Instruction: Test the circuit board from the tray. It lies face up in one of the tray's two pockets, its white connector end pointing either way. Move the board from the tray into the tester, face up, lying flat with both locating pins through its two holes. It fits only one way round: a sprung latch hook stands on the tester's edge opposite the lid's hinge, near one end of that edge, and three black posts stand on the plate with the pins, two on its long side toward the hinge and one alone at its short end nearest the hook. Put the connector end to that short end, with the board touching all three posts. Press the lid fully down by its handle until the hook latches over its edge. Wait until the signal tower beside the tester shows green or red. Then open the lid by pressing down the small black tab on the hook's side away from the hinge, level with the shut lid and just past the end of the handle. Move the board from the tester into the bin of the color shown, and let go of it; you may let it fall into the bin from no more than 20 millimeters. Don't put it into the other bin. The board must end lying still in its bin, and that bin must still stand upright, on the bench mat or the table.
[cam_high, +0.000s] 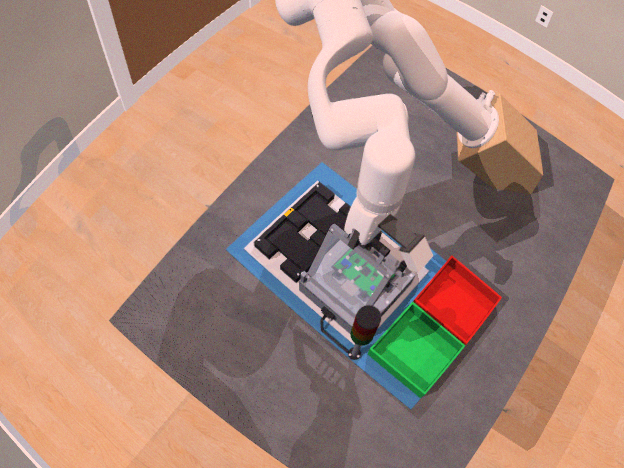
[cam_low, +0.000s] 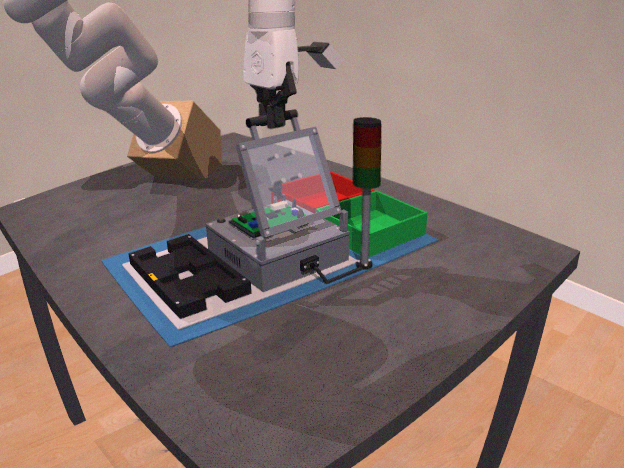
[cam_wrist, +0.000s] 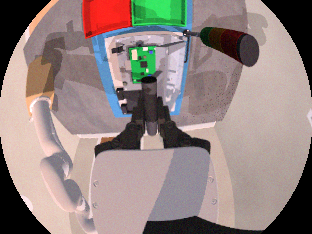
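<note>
The green circuit board (cam_high: 358, 272) lies face up on the plate of the grey tester (cam_low: 278, 251); it also shows in the wrist view (cam_wrist: 142, 63) and in the exterior view (cam_low: 262, 217). The tester's clear lid (cam_low: 288, 177) stands raised and tilted over the board. My gripper (cam_low: 272, 118) is shut on the lid's black handle (cam_low: 270, 120) at the lid's top edge; it shows in the top view (cam_high: 358, 240) and the wrist view (cam_wrist: 148, 109). The signal tower (cam_low: 366, 153) beside the tester shows no lit lamp. The black tray (cam_low: 189, 274) has both pockets empty.
The red bin (cam_high: 457, 298) and the green bin (cam_high: 417, 349) stand side by side past the tester on the blue mat (cam_low: 211, 314). A tan block (cam_low: 177, 141) holds the arm's base at the table's back. A black cable (cam_low: 332, 274) runs from the tester to the tower.
</note>
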